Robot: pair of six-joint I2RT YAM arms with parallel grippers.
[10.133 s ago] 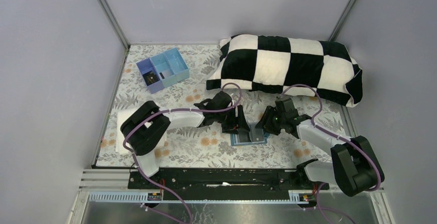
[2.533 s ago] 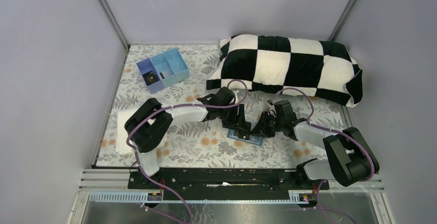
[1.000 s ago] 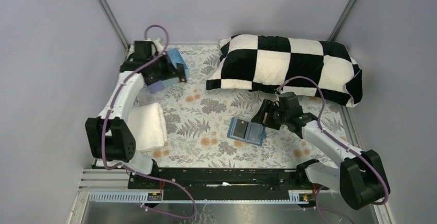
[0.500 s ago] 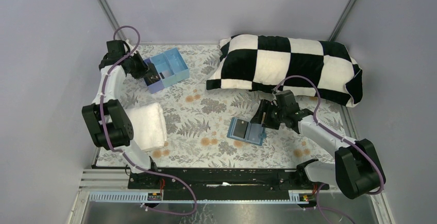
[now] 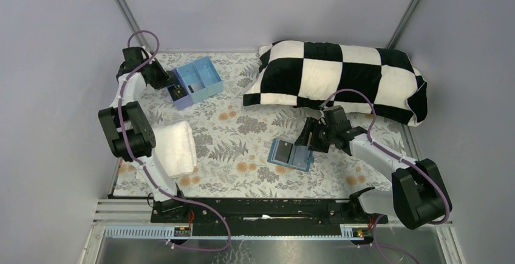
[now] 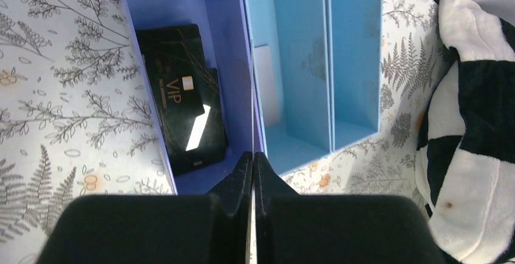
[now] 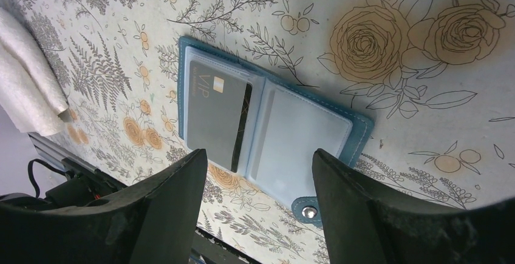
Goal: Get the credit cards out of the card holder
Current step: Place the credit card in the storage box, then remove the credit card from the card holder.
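Left gripper (image 6: 252, 162): pads pressed together above the wall between the purple compartment and the first blue one of the tray (image 6: 328, 64). Whether a thin card is nipped edge-on between them, I cannot tell.
Right gripper (image 7: 258, 161): fingers spread wide, nothing between them, hovering just above the card holder (image 7: 303, 139) without touching it.
Just changed: moments ago both grippers were crowded over the holder. The left arm has since swung away to the far-left tray, while the right one has stayed by the holder.
Card holder: lying open and flat on the floral cloth (image 5: 243, 148), mid-table, near the checkered pillow (image 5: 340, 76).
Cards: black VIP cards (image 6: 182, 94) lie in the purple compartment, and one grey VIP card (image 7: 215, 118) is in a holder pocket. The other pocket looks empty.
Meaning: probably a delivery trip with at least one card left to pull, so the task is unfinished.
Left arm pose: stretched to the far-left corner, elbow raised beside the white towel (image 5: 173, 148).
Right arm pose: reaching forward and inward, wrist tilted down.
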